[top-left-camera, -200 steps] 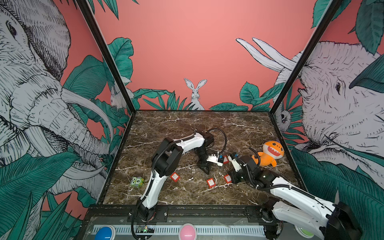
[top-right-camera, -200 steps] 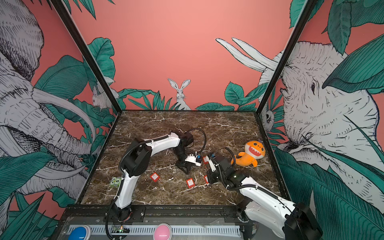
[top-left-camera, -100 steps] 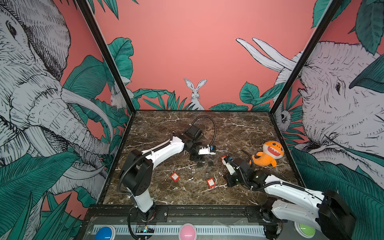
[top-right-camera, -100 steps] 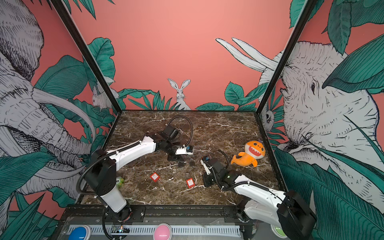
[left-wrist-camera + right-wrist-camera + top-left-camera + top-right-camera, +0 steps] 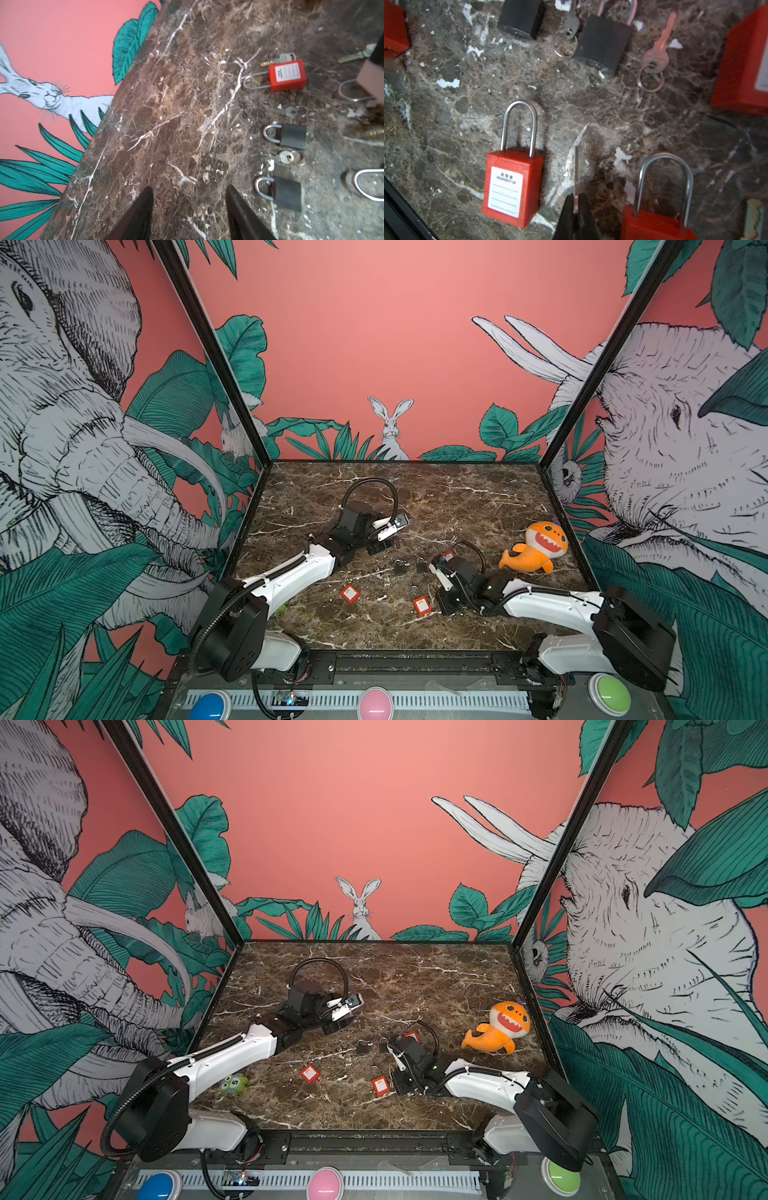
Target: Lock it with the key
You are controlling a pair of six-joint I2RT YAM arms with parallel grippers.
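My right gripper is shut on a thin key, seen edge-on and sticking out from between the fingertips. It hangs low over the marble between two red padlocks, one with a white label and one close by the fingers. In both top views the right gripper sits beside a red padlock. My left gripper is open over bare marble. Two black padlocks lie shut to one side of it.
Loose keys on rings lie among the padlocks. A third red padlock lies nearer the front left. An orange plush fish rests at the right, and a small green toy sits near the left arm.
The left arm has pulled back and to the left, away from the padlocks, and its jaws have widened. The right gripper has shifted slightly toward the front, still shut.
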